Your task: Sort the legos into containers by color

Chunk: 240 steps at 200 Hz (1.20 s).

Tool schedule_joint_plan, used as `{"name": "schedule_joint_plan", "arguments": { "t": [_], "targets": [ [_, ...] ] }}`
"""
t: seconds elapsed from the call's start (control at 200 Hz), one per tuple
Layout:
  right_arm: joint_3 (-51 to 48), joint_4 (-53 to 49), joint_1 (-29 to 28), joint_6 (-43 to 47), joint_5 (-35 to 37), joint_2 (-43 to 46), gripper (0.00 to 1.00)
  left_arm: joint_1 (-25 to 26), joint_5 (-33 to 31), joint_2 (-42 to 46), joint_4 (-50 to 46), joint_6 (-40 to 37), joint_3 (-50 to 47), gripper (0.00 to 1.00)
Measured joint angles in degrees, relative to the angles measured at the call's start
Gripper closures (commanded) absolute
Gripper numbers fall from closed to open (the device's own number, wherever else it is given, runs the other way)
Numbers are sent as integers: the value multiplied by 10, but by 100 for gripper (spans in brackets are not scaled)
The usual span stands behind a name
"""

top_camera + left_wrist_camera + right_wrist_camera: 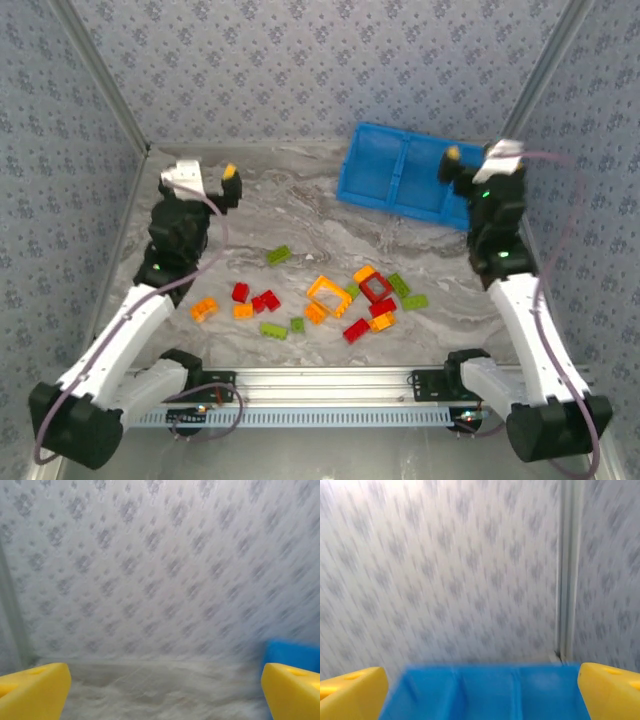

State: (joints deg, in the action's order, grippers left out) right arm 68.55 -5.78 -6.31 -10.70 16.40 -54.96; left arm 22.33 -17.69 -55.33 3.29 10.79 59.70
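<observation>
The legos lie loose on the marble table between the two arms: an orange open frame [329, 294], a red open frame [377, 289], a lime green brick [279, 255], an orange brick [204, 309] and several more. The blue tray of containers [400, 175] sits at the back right; its three compartments [470, 680] look empty. My left gripper [212, 183] hangs open above the back left of the table, away from the bricks, with yellow fingertips [35, 690] wide apart. My right gripper [476, 160] is open over the tray's right end, its yellow fingertips [610, 690] holding nothing.
Patterned walls close in the table at the back and both sides, with metal corner posts [100, 85]. An aluminium rail [320, 385] runs along the near edge between the arm bases. The tray's blue corner [292, 652] shows at the right of the left wrist view.
</observation>
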Motion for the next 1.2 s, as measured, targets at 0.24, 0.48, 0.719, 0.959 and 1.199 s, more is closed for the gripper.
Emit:
{"name": "schedule_joint_plan", "arguments": {
  "t": [0.24,0.48,0.719,0.959,1.199],
  "targets": [
    [89,-241,32,-131,-43,-7,20,-22,137,-32,-240,166,189,5],
    [84,-343,65,-123,-84,-173,20,122,210,-41,-341,204,170,5],
    [138,-352,114,-90,-128,-379,26,278,159,-64,-342,213,121,6],
    [222,-345,125,-72,-159,-513,27,358,110,-125,-318,213,117,6],
    [310,-348,126,-58,-167,-620,45,359,92,-140,-311,212,117,6]
  ]
}}
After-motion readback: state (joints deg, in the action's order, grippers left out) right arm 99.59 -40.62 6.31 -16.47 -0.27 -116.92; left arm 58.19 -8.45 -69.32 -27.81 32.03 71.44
